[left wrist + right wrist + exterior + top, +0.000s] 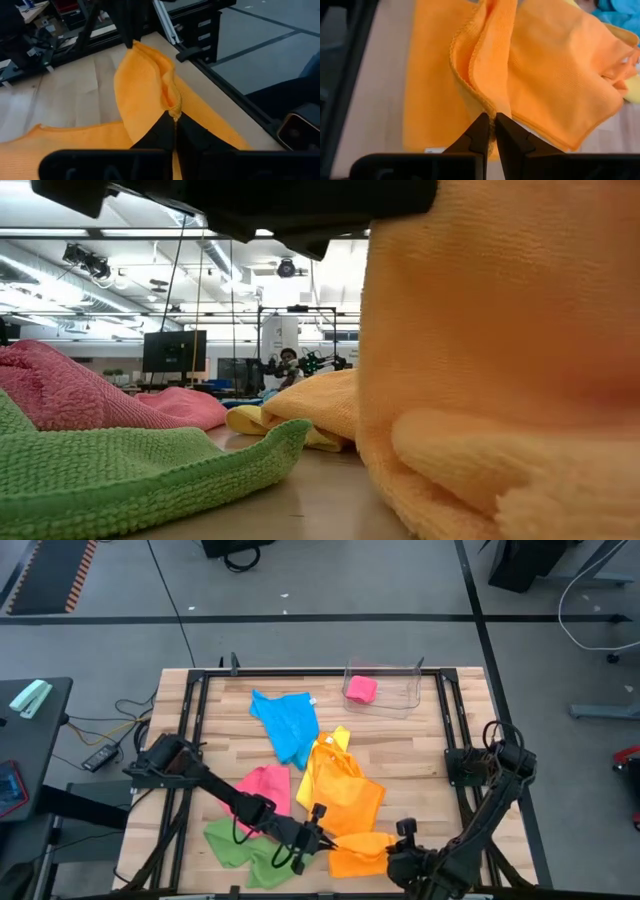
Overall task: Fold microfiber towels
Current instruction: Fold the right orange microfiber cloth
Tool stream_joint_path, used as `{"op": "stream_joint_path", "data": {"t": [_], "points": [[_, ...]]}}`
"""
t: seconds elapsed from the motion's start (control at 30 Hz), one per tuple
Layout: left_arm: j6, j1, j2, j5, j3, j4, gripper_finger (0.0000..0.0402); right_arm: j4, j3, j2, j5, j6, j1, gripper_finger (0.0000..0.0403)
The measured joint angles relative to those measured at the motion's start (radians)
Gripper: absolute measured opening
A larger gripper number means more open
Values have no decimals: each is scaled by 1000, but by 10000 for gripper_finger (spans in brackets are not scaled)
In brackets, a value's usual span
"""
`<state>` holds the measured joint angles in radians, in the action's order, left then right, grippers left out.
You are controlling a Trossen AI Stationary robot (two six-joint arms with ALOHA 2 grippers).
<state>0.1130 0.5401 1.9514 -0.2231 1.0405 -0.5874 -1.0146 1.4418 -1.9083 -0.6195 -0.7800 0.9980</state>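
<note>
- I have the left gripper [175, 122] pinched tight on one edge of the orange towel [352, 840], near the table's front edge, so the cloth rises in a fold I can carry over.
- My right gripper [490, 127] is clamped on another bunched edge of the same towel, sharing the lift.
- The green towel [235, 843] lies just beside my left arm; the pink towel [262, 785] and yellow towel [330, 755] crowd behind.
- The blue towel [287, 720] lies farther back, near the clear bin [395, 700].
- Bare wooden table [420, 760] lies to the right; I judge that the roomiest side.
</note>
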Motion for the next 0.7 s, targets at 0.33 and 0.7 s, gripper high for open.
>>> {"op": "stream_joint_path", "data": {"t": [0.33,0.7], "points": [[-57,33,0,3,0,41,20,137,-7,0,34,-3,22,40],[-132,37,34,8,0,50,29,278,-122,0,107,-6,18,40]]}}
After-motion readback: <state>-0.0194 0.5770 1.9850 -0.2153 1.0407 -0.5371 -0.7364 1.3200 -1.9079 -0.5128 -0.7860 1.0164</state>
